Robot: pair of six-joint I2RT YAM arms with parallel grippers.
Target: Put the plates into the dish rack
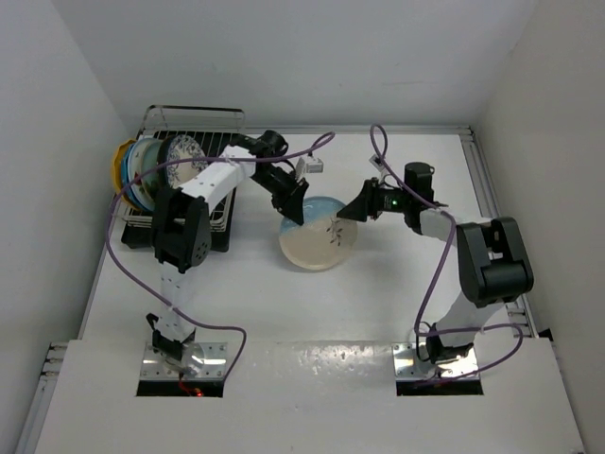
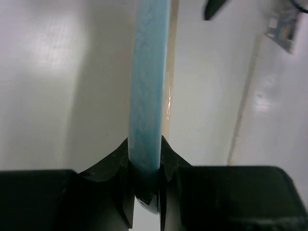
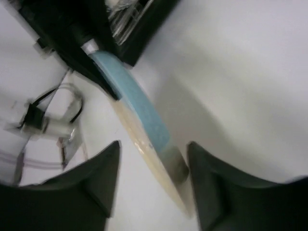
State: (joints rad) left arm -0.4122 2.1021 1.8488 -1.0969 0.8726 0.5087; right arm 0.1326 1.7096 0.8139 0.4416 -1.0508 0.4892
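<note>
On the white worktop (image 1: 397, 293), the silver wire dish rack (image 1: 194, 113) stands at ten o'clock. The round blue-and-cream ceramic plate (image 1: 317, 241) is tilted at centre. The left gripper (image 1: 293, 210) clamps its eleven-o'clock rim. The right gripper (image 1: 352, 214) straddles the two-o'clock rim, jaws apart. The plate is probably stiff, slick-glazed and breakable, so grip deep on the rim.

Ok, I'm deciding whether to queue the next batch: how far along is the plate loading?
Done: several plates stand in the dish rack. In hand: the left gripper is clamped on the rim of the blue-and-cream plate, while the right gripper straddles the opposite rim with open jaws. Left: carrying this plate to the rack; it is the only one visible outside it.
</note>
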